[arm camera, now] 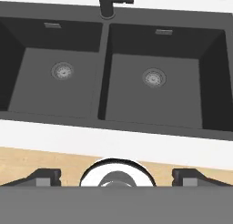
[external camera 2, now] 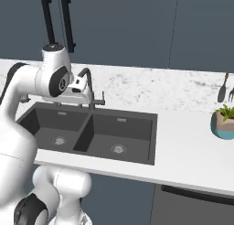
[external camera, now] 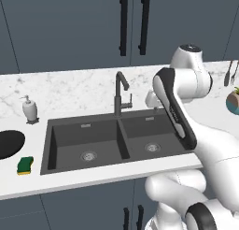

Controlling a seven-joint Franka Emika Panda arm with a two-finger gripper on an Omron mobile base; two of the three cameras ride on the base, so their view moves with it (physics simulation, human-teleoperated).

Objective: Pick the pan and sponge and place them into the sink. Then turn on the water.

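The dark grey double-basin sink (external camera: pixel 51 149) (external camera 2: pixel 151 137) (arm camera: pixel 104 59) is set in the white counter, both basins holding nothing but their round drains. At the far left, the black pan (external camera: pixel 7 144) lies on the counter, cut off by the frame edge, its handle out of view. The green-and-yellow sponge (external camera: pixel 25 165) sits just in front of it, left of the sink. The hooked faucet (external camera: pixel 120 91) (external camera 2: pixel 89 89) stands behind the divider and no water runs. My gripper (arm camera: pixel 116 175) hangs open above the sink's front rim, its fingertips (arm camera: pixel 45 176) wide apart with nothing between them.
A white soap dispenser (external camera: pixel 29 108) stands behind the pan. A potted plant (external camera: pixel 233 102) (external camera 2: pixel 224 123) and hanging utensils (external camera 2: pixel 225 89) are at the right. Dark cabinet doors with black handles (external camera: pixel 123 25) rise behind the counter. My arm's elbow (external camera: pixel 175 107) crosses over the right basin.
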